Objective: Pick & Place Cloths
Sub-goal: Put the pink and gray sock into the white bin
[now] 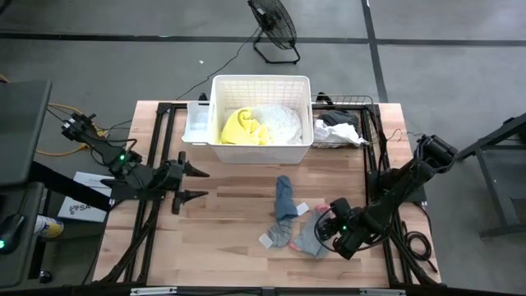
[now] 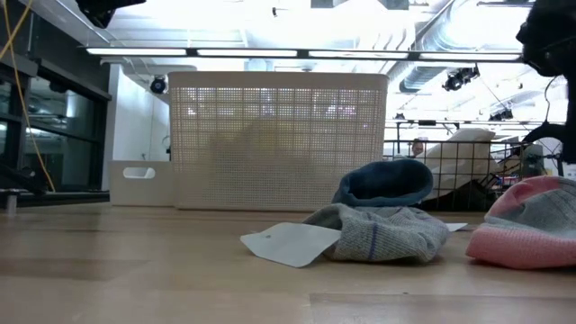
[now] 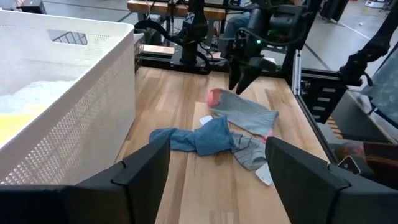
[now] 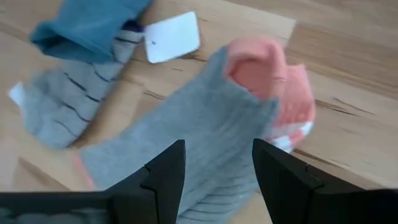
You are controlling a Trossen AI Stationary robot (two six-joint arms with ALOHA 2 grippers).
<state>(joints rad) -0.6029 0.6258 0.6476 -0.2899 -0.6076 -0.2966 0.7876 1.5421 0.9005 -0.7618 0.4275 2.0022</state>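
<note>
**Right pincer low over the grey-and-pink cloth**

High view: right pincer (image 1: 323, 227) sits at about 5 o'clock on the table (image 1: 230, 247), its fingers apart over the grey-and-pink cloth (image 1: 309, 239). Just at 9 o'clock of that lies the blue cloth (image 1: 284, 197), draped onto a grey striped cloth (image 1: 280, 233) with a white tag (image 1: 265, 241). At 12 o'clock stands the white basket (image 1: 261, 152), holding a yellow cloth (image 1: 241, 127) and a white cloth (image 1: 281, 122). A wire basket (image 1: 349, 123) beside it at 3 o'clock holds black and white fabric. The left pincer (image 1: 200, 183) waits at 9 o'clock, fingers apart, holding nothing.

Low view: the grey-and-pink cloth (image 2: 531, 236) lies nearest, at 3 o'clock; the grey striped cloth (image 2: 387, 236) sits mid-table with the blue cloth (image 2: 387, 183) on top and the tag (image 2: 288, 243) in front. The white basket (image 2: 277, 139) rises behind.

Left wrist view: the blue cloth (image 3: 199, 138) lies near the basket wall (image 3: 81, 118); beyond it the right pincer (image 3: 244, 79) hangs over the grey-and-pink cloth (image 3: 245, 115).

Right wrist view: both fingers (image 4: 163, 180) spread apart just above the grey-and-pink cloth (image 4: 217, 124), not clamped on it.
</note>
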